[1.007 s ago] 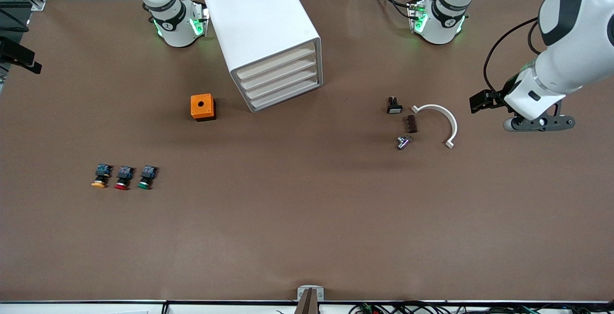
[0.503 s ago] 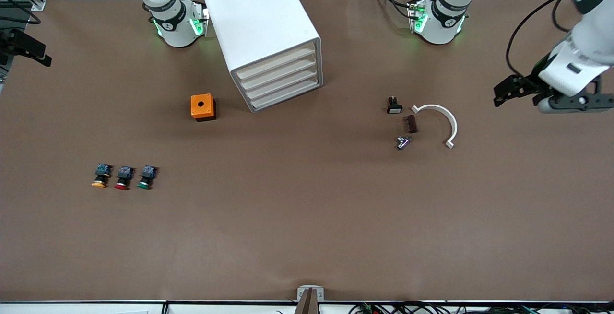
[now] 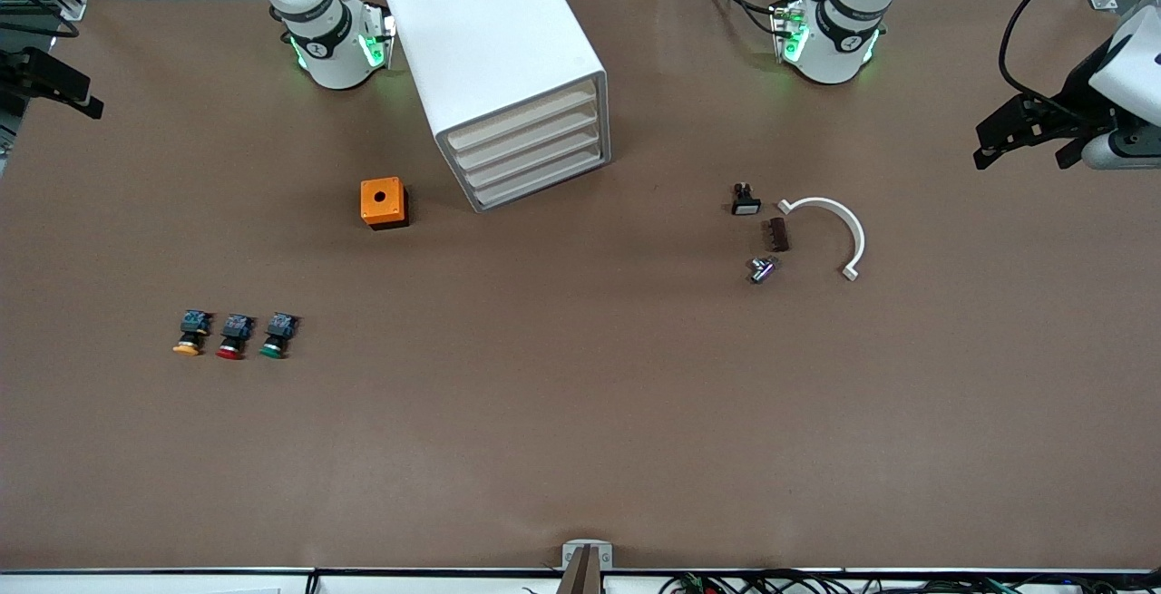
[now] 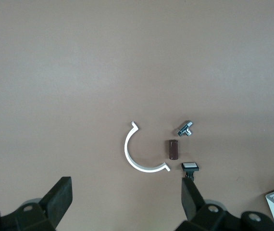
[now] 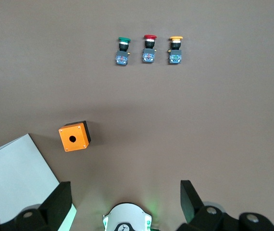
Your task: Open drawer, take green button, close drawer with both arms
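Observation:
The white cabinet (image 3: 494,50) stands near the right arm's base, and its four drawers are all shut. The lowest drawer (image 3: 540,180) is flush with the others. The green-capped button (image 3: 275,338) lies on the table toward the right arm's end, beside a red-capped and a yellow-capped one; it also shows in the right wrist view (image 5: 123,49). My left gripper (image 3: 1020,129) is open and empty, high over the table's edge at the left arm's end (image 4: 126,185). My right gripper (image 3: 54,91) is open and empty, high over the edge at the right arm's end (image 5: 125,185).
An orange box (image 3: 383,202) with a round hole sits beside the cabinet. Toward the left arm's end lie a white arc piece (image 3: 839,227), a small brown block (image 3: 778,235), a metal fitting (image 3: 762,268) and a black switch with a white cap (image 3: 746,199).
My left gripper has moved away from the small parts, toward the table's edge at the left arm's end and toward the bases. My right gripper has shifted slightly. Nothing on the table moved.

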`<state>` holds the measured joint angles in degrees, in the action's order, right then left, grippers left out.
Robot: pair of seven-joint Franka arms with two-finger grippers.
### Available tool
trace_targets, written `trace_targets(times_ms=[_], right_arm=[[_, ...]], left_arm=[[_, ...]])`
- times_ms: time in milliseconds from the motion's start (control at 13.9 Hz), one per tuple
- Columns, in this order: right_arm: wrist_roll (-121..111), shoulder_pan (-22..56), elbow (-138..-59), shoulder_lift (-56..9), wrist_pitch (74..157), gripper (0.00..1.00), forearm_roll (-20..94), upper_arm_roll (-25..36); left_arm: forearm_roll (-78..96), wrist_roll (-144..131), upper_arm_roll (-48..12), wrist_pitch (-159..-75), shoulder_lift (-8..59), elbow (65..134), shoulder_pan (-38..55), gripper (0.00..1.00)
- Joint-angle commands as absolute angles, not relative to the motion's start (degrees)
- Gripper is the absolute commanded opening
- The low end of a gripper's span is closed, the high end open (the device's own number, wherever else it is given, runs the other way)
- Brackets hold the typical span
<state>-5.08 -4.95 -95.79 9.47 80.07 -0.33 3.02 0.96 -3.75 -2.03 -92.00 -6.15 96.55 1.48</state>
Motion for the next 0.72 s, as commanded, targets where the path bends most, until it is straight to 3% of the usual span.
trace_targets(times_ms=[0,647], right_arm=[[-5.0,-5.0,-97.4,11.2,81.1,1.00,0.6,3.3],[-4.1,-5.1,-97.4,11.2,83.5,1.00,2.5,3.2]], left_arm=[[0.1,-3.2,-2.1,-89.8,-4.9,94.0,1.3,1.00],[-0.2,-3.3,-2.1,-89.2,-4.3,93.6,1.5,1.00]])
